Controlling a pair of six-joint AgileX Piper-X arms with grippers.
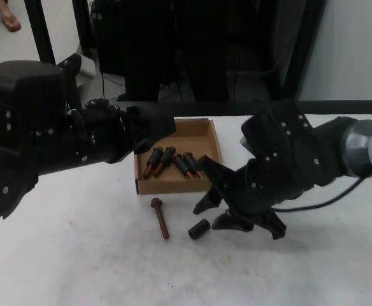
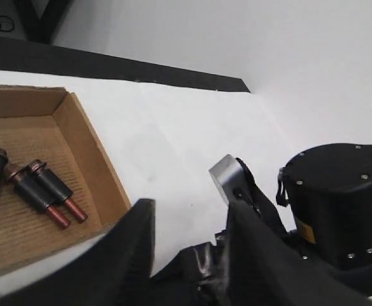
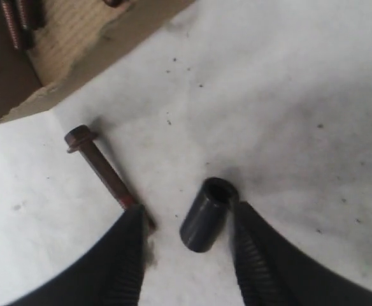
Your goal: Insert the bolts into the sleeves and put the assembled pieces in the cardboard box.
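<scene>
Right gripper (image 3: pixel 187 213) open over the sleeve (image 3: pixel 206 213); bolt (image 3: pixel 100 167) lies just beside. Centre on the sleeve before closing, clear of the bolt tip. Left gripper (image 2: pixel 191 207) open, empty.

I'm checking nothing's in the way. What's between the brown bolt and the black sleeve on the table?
Nothing, just bare white bench between the brown metal bolt and black tube-shaped sleeve, in the right wrist view.
</scene>
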